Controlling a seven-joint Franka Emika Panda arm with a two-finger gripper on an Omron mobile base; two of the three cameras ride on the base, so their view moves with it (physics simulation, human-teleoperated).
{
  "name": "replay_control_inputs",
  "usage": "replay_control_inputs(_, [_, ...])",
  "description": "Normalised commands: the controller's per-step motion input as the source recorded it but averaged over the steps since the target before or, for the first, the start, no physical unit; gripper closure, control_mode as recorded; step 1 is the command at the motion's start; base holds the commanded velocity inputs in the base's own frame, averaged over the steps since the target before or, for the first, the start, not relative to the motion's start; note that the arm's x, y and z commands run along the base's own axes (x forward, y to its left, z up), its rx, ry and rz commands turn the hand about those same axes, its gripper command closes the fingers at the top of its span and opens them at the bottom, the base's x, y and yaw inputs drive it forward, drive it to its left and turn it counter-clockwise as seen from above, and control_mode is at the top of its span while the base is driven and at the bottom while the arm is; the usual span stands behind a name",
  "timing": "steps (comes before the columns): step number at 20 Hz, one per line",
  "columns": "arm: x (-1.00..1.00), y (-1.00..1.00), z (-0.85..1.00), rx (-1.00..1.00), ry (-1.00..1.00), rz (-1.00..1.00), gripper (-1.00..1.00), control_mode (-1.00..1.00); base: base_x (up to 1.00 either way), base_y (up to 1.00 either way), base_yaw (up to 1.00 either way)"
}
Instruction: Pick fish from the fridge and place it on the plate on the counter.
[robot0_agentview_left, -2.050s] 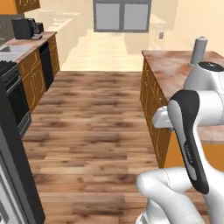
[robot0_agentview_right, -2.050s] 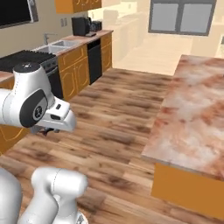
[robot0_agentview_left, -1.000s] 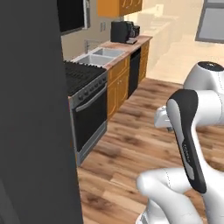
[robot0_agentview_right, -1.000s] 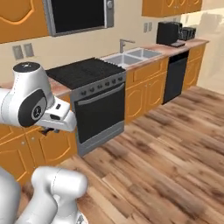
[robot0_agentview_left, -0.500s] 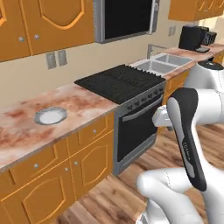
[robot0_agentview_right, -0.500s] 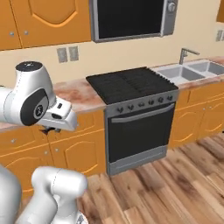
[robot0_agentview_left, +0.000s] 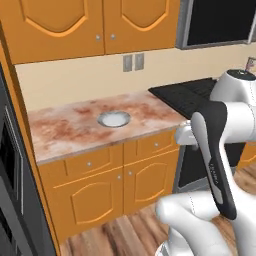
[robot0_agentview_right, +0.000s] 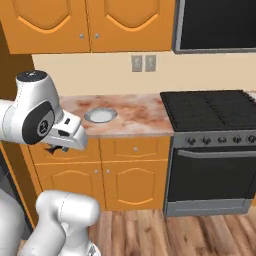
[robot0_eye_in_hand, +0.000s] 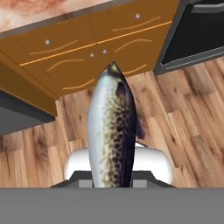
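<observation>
Speckled fish clamped in the gripper over wood floor, plate set mid-counter, well back from the front edge, black stovetop adjoining

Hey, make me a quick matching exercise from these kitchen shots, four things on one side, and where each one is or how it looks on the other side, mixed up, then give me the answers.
Things:
1. plate
2. fish
3. stovetop
4. wall outlets

Descriptions:
A. black, right of the counter
B. on the cream wall under the upper cabinets
C. speckled, held in the gripper's jaws over the wood floor
D. empty, on the mottled stone

Pairs: 1-D, 2-C, 3-A, 4-B
</observation>
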Motion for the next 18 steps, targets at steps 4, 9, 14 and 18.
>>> replay_control_inputs(4, [0.0,0.0,0.0,0.0,0.0,0.0,1.0,1.0,0.6,-0.14,0.26])
replay_control_inputs(9, [0.0,0.0,0.0,0.0,0.0,0.0,1.0,1.0,0.71,-0.23,0.12])
replay_control_inputs(14, [0.0,0.0,0.0,0.0,0.0,0.0,1.0,1.0,0.6,-0.2,0.11])
replay_control_inputs(18, [0.0,0.0,0.0,0.0,0.0,0.0,1.0,1.0,0.46,-0.28,0.29])
